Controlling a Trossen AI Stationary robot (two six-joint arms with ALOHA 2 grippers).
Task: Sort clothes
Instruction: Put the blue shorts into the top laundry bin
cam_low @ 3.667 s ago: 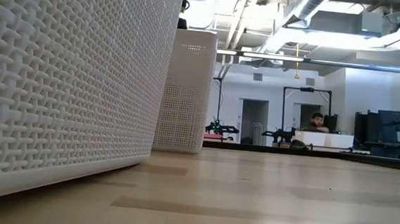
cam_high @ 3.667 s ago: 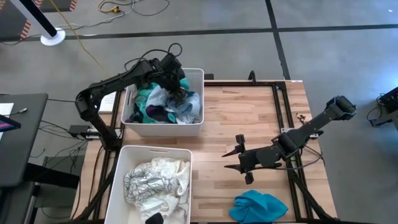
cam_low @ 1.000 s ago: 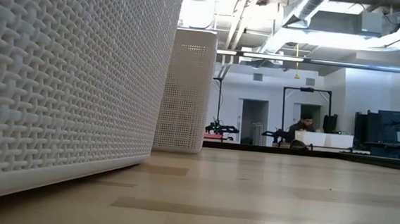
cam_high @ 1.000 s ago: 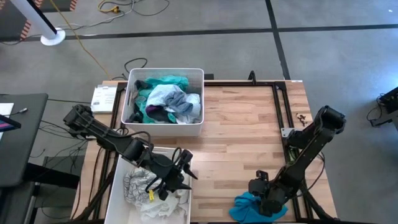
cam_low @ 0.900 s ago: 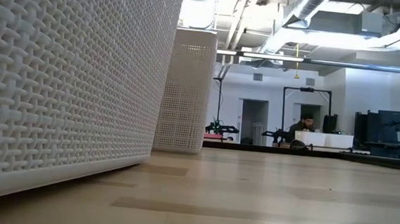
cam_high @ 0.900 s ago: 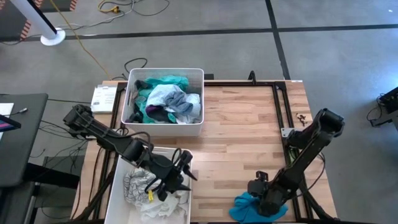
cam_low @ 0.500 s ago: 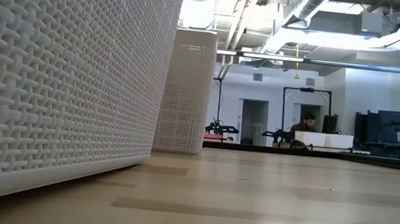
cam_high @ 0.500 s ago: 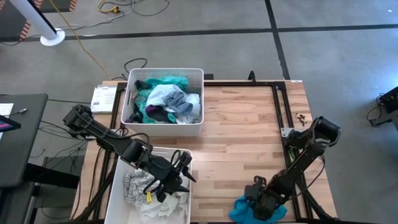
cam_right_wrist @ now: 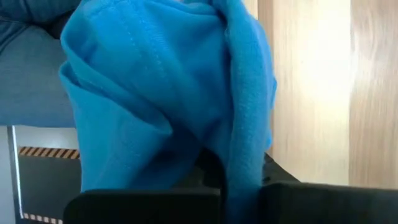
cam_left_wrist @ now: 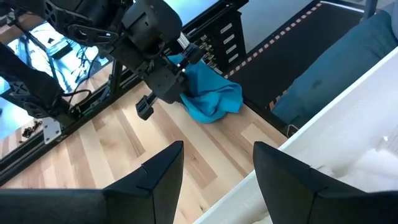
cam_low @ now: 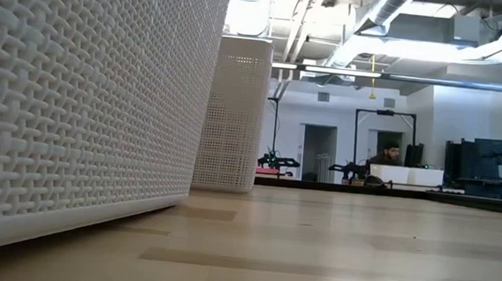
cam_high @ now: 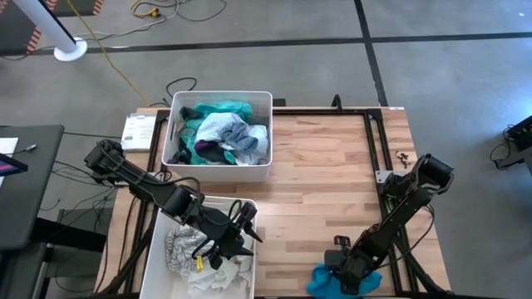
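While the left gripper [cam_high: 235, 235] hangs over the near white bin [cam_high: 158, 228] w/ its fingers [cam_left_wrist: 155, 174] spread and nothing between them, the right gripper [cam_high: 345, 270] is down at the table's near edge, closed on the bright blue garment [cam_high: 324, 280]. Right wrist view shows blue fabric [cam_right_wrist: 168, 93] bunched up and pinched between that gripper's fingers, filling most of the pic, w/ bare wood [cam_right_wrist: 311, 93] beside it. Left wrist view catches the right gripper [cam_left_wrist: 163, 87] from across the table, pressed into the blue garment [cam_left_wrist: 211, 96], which lies crumpled on the planks near the table's edge.

Near bin holds white and pale patterned clothes [cam_high: 187, 249]; a small yellow tag or bit of cloth [cam_high: 199, 262] shows just under the left gripper, can't tell which. Far white bin [cam_high: 220, 170] is full of mixed clothes [cam_high: 220, 137]: teal, white, pale grey, some dark pieces. Both bins sit on the left side of the wooden table [cam_high: 324, 174], the far one behind the near one.

Low view shows only the woven walls of the two bins, near [cam_low: 85, 102] and far [cam_low: 233, 113], the tabletop [cam_low: 332, 244], and a person [cam_low: 390, 155] seated far off in the room behind.
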